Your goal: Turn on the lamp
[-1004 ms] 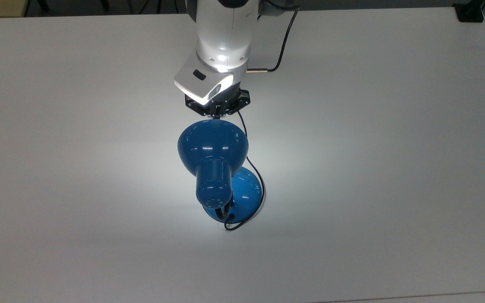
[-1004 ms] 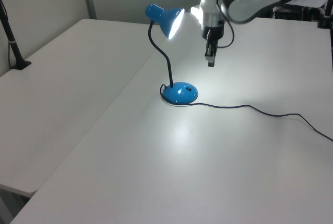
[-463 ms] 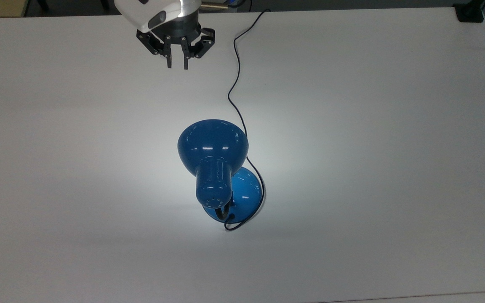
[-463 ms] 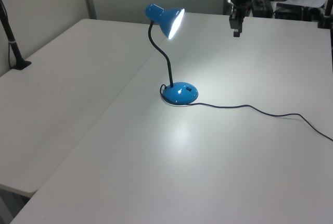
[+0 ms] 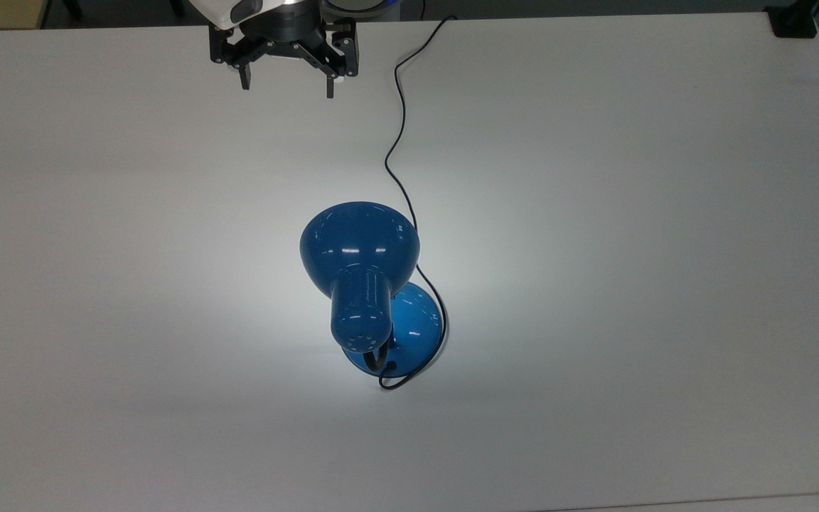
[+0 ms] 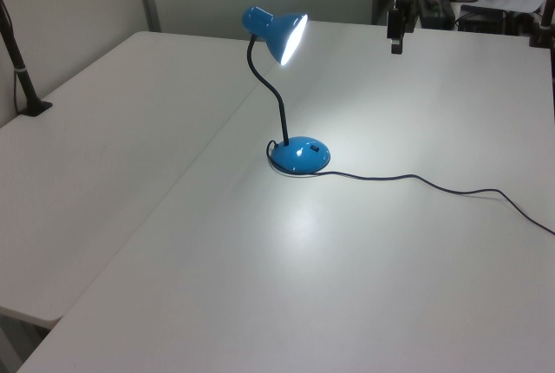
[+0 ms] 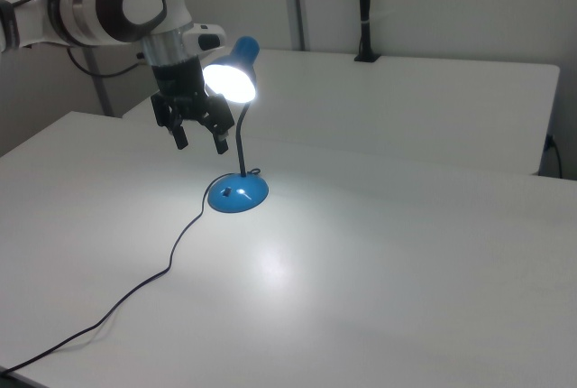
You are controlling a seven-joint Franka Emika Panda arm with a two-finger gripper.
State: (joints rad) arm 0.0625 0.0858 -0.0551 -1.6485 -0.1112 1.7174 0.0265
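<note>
Plainly, the white table [image 5: 665, 284] is the biggest thing here, a smooth matte slab whose near and side edges are cut off in the top view; in the left view a seam runs across it where two tops meet. The robot arm [image 7: 108, 4], glossy white with dark joints, is cropped at the top view's upper edge, so only its wrist and black gripper [image 5: 286, 75] show there. The gripper hangs above the table, well apart from the lamp, its two fingers spread wide and grasping nothing; in the left view it is seen edge-on [image 6: 395, 39], so the gap is hidden there.

The lamp [image 5: 360, 245] stands near the table's middle, lit, throwing a bright pool on the surface. Its dome shade is glossy blue metal, its cylindrical neck has small vent holes, and a black gooseneck [image 6: 270, 100] curves down to a round blue base [image 7: 238, 195]. In the top view the shade covers much of the base. A small dark switch on the base is plain to see in the left and right views. The thin black cord [image 5: 397, 135] loops around the base and trails off the table's far edge. No writing is legible anywhere.
</note>
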